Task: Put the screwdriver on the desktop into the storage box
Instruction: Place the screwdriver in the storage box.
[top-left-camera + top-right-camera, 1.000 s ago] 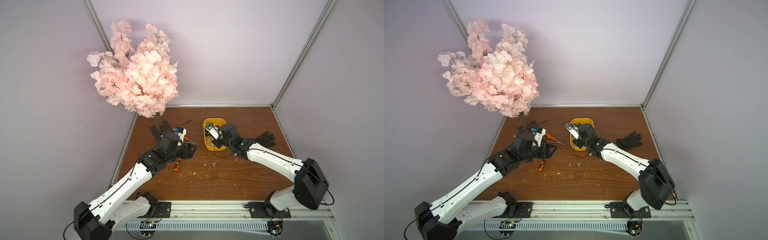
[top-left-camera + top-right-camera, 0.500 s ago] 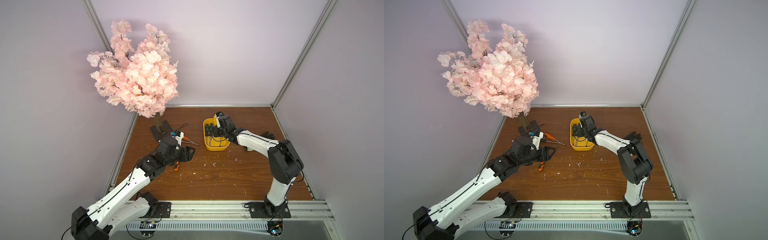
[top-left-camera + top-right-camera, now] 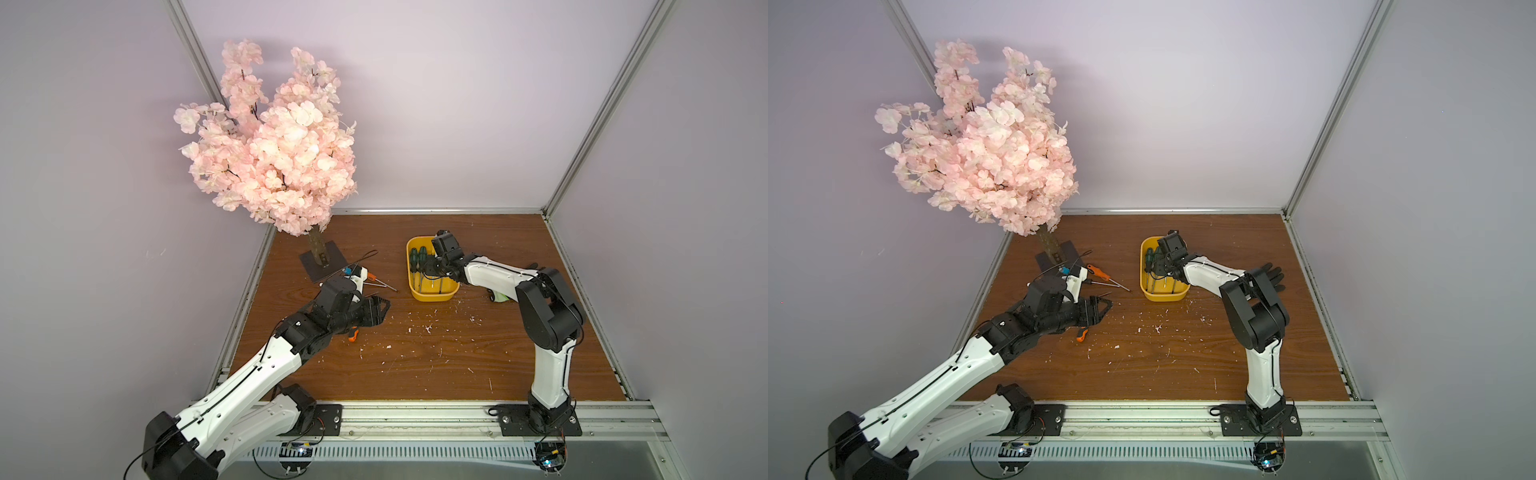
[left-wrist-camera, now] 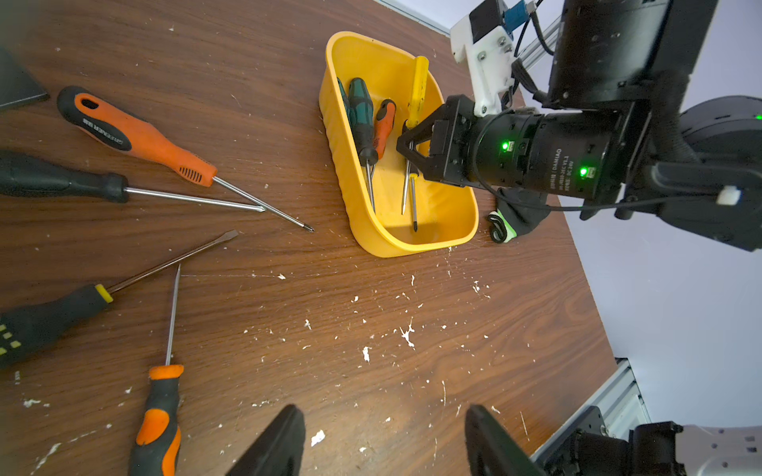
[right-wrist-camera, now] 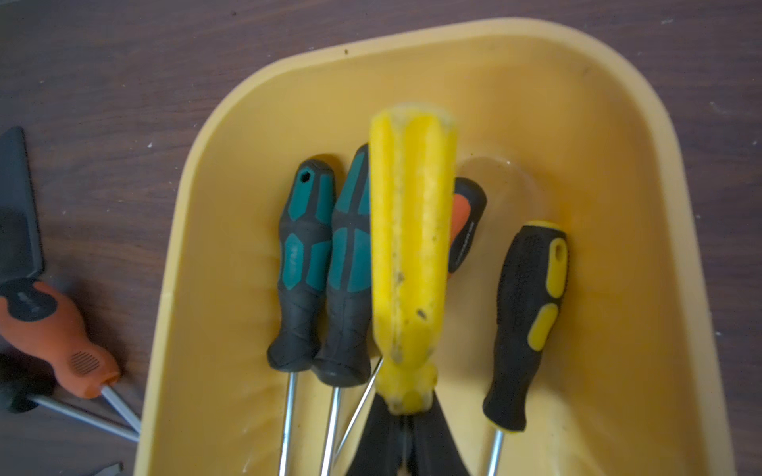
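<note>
My right gripper (image 4: pixel 406 150) is clamped on the yellow-handled screwdriver (image 5: pixel 412 247), pinched at the neck just under the handle. The screwdriver is inside the storage box (image 3: pixel 432 296), with its handle riding above the ones lying there. Can't tell if its tip touches the floor. In both top views the box sits at about 12 o'clock from the middle of the desktop (image 3: pixel 415 365), long side running 12 to 6.

Lying in the box:
- two teal-and-black screwdrivers (image 5: pixel 305 263), side by side and touching
- an orange-and-black screwdriver (image 5: pixel 466 222), mostly hidden under the yellow handle
- a black-and-yellow screwdriver (image 5: pixel 527 321), apart from the rest

My left gripper (image 3: pixel 382 308) hovers at 9 o'clock with its jaws apart and nothing between them. Its fingers (image 4: pixel 284 445) are over bare wood.

Loose on the desktop:
- a big orange screwdriver (image 4: pixel 136 136) and a black-handled screwdriver (image 4: pixel 62 179) at 10 o'clock, shafts meeting near the tips
- a slotted screwdriver (image 4: pixel 53 317) with a yellow collar, near them
- a small orange screwdriver (image 4: pixel 158 420) at 8 o'clock, partly under my left wrist in both top views

The pink blossom tree (image 3: pixel 274 149) stands in the far corner at 10 o'clock. A black glove (image 3: pixel 1273 274) lies at 2 o'clock, behind my right arm.
</note>
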Available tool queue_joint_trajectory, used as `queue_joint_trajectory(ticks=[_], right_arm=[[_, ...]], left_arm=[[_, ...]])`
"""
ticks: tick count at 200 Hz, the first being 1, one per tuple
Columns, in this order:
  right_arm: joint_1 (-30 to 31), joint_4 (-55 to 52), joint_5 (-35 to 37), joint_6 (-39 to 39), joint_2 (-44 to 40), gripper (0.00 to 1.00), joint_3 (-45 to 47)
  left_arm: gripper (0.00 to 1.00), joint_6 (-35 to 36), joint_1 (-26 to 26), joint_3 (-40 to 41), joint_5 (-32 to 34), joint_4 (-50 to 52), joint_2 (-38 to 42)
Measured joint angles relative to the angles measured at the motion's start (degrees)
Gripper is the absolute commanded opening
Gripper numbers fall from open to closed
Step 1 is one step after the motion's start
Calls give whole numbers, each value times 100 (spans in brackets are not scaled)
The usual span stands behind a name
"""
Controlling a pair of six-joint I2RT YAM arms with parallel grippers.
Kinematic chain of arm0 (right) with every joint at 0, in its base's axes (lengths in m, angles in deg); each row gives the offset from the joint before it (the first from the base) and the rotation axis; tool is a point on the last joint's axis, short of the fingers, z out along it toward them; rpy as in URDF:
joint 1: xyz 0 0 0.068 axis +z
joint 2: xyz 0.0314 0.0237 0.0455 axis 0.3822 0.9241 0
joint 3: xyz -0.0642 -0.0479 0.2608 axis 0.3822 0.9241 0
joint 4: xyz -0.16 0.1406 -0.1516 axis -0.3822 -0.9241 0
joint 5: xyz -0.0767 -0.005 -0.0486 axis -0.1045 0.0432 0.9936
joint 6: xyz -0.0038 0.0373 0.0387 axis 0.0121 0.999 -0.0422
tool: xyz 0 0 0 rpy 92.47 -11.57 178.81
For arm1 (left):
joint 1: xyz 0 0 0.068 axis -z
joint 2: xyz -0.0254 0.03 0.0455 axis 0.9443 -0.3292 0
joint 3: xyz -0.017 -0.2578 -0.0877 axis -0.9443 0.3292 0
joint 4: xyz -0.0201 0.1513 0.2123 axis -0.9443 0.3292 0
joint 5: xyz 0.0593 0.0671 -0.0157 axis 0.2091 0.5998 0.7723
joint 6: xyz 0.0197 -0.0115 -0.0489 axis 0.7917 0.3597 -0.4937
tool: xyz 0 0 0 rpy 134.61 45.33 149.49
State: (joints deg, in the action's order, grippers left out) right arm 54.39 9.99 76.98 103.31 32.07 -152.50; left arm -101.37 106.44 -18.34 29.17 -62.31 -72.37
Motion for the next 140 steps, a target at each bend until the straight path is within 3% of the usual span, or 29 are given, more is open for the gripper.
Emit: queue_joint_trajectory(ticks=[83, 121, 140], right_arm=[[-92, -98, 131, 258, 63, 10, -2], [-94, -94, 129, 310, 63, 29, -2], [-94, -92, 127, 313, 63, 30, -2]], left_arm=[[66, 0, 0, 46, 4, 0, 0], [67, 0, 0, 46, 26, 2, 0], [67, -2, 0, 46, 66, 4, 0]])
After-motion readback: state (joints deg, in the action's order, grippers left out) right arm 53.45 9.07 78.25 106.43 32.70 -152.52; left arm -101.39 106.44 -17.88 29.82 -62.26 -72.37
